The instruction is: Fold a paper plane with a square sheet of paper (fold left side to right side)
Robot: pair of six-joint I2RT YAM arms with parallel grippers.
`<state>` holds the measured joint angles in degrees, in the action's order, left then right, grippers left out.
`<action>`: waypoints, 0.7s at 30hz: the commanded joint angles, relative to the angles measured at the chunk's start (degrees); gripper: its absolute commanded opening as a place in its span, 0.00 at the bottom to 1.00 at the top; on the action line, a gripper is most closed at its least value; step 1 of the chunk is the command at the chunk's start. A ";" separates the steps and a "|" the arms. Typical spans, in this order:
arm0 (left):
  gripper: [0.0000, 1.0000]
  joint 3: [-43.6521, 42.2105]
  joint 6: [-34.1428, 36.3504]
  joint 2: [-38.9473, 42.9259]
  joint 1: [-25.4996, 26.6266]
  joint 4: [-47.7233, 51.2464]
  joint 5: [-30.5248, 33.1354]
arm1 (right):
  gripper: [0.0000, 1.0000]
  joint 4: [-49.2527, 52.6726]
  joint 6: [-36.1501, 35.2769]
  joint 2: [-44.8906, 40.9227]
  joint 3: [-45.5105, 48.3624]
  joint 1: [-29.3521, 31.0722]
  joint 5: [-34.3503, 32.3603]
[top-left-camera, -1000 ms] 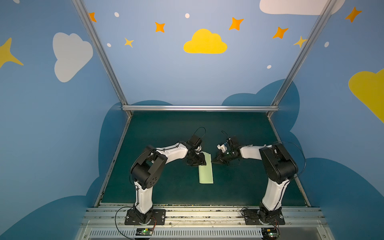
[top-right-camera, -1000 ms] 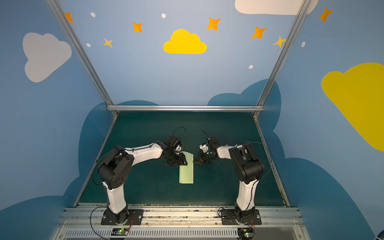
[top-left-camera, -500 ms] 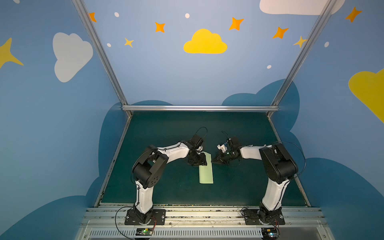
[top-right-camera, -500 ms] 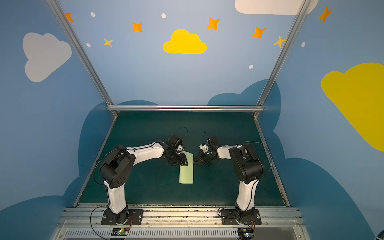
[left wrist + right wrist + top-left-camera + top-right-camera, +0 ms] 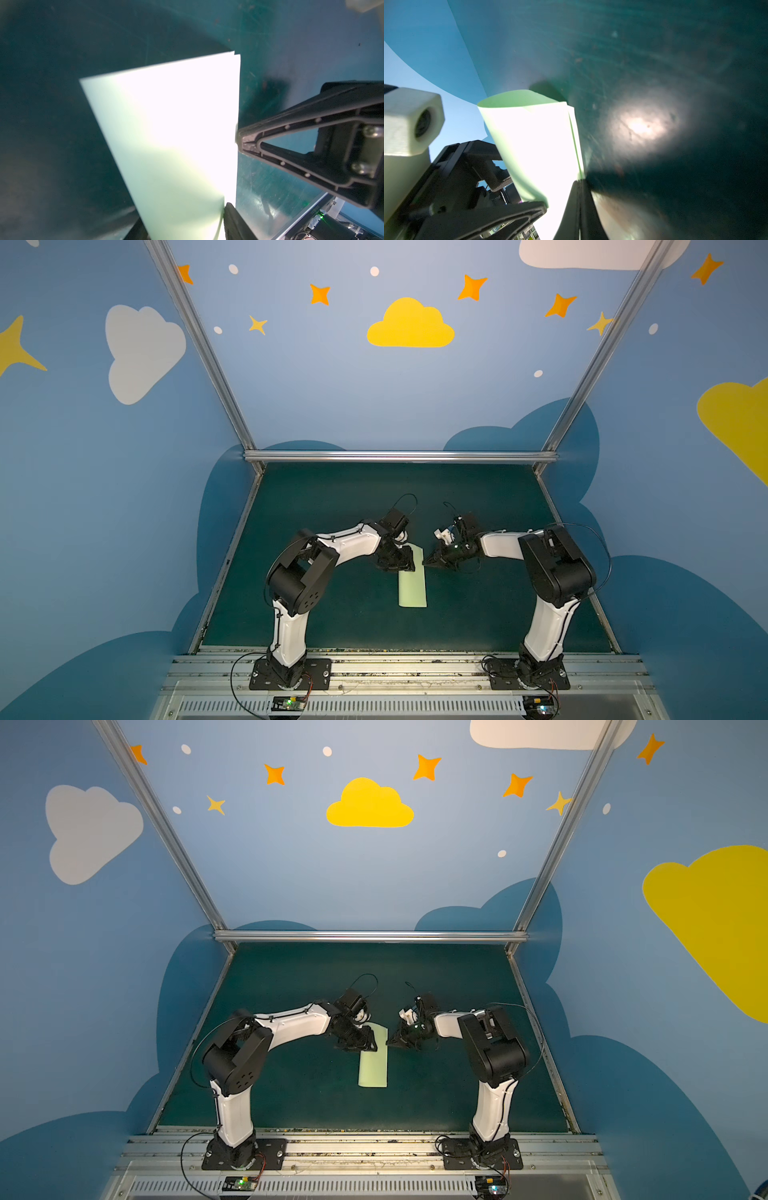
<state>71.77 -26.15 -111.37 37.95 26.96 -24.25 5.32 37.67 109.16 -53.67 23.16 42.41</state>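
Observation:
The pale green sheet of paper (image 5: 412, 589) (image 5: 374, 1067) lies on the dark green mat, folded into a long narrow rectangle; no paper plane shape shows. Its left long side is a rounded, slightly raised fold (image 5: 517, 166). My left gripper (image 5: 406, 567) (image 5: 366, 1047) sits over the far left part of the paper. In the left wrist view its fingers (image 5: 232, 220) stand apart, with the paper (image 5: 166, 124) between them. My right gripper (image 5: 424, 562) (image 5: 579, 185) is shut, its tip (image 5: 240, 137) touching the paper's right edge.
The mat (image 5: 332, 626) is bounded by a metal rail (image 5: 399, 456) at the back, slanted frame posts and blue walls at both sides, and the base rail (image 5: 399, 664) carrying both arms at the front. Both arms reach in toward the middle.
The left arm's elbow has shifted very slightly to the right. Both grippers and the paper stay where they were.

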 commanded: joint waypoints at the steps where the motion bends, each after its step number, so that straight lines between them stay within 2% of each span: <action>1: 0.53 -1.16 0.57 -1.57 0.55 2.23 1.64 | 0.00 4.61 -0.86 0.33 0.44 -1.27 -3.38; 8: 0.53 -1.54 0.66 -1.47 0.56 2.19 1.75 | 0.00 7.49 -2.34 0.26 -1.48 -2.50 -4.55; 21: 0.54 -0.80 1.85 -1.56 1.46 3.35 1.99 | 0.00 8.63 -2.93 6.70 -5.06 -1.27 -3.58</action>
<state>71.77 -25.50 -111.33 38.44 27.05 -23.42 11.88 35.62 112.27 -58.92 21.15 43.97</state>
